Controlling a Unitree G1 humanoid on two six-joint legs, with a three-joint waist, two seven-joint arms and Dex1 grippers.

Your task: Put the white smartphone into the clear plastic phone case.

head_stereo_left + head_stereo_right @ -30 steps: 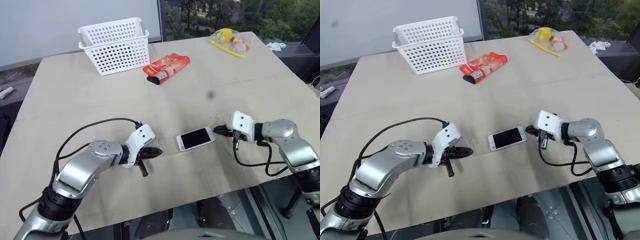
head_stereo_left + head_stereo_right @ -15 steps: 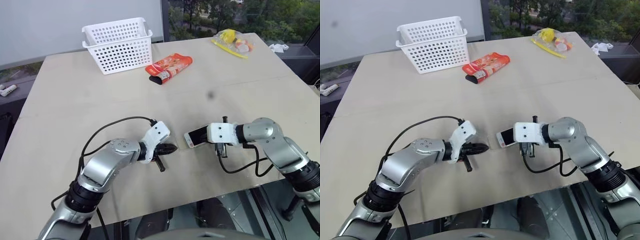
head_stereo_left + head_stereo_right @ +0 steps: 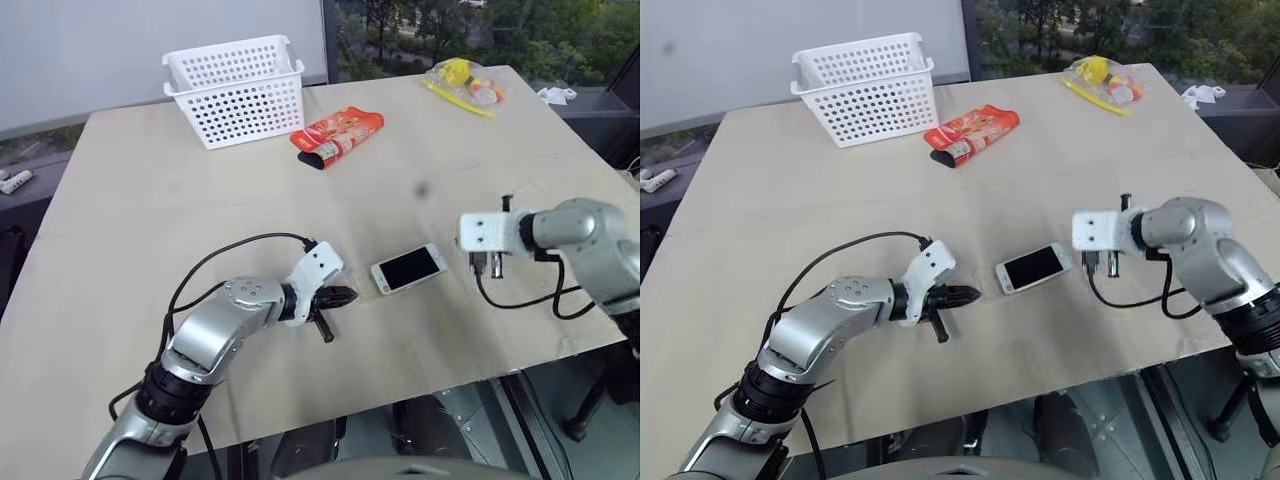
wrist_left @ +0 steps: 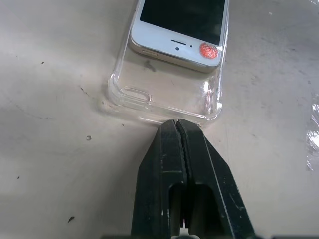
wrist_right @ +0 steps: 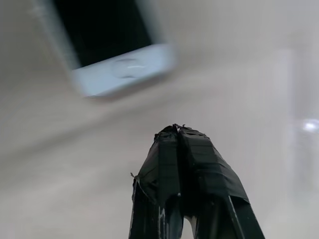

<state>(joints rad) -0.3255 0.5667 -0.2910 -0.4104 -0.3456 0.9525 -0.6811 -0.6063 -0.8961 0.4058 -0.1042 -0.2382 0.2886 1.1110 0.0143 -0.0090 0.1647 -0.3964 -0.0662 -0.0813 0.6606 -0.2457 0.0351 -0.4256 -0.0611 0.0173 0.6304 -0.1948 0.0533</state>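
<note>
The white smartphone (image 3: 408,268) lies screen up near the middle of the table. In the left wrist view the white smartphone (image 4: 182,25) rests partly inside the clear plastic phone case (image 4: 164,97), and the case's end nearest my left gripper is empty. My left gripper (image 4: 175,123) is shut, and its tips touch that empty end's rim. My left gripper (image 3: 345,296) sits just left of the phone. My right gripper (image 5: 175,128) is shut on nothing. It hovers to the right of the phone, apart from it, as the head view of my right gripper (image 3: 480,266) also shows.
A white perforated basket (image 3: 235,90) stands at the back left. A red snack pack (image 3: 338,135) lies beside it. A clear bag with yellow items (image 3: 462,82) sits at the back right. The table's front edge (image 3: 400,395) runs close below both arms.
My right gripper, which was over the phone's right end half a second ago, has drawn back to the right and up. My left gripper earlier moved right to the case and now holds still.
</note>
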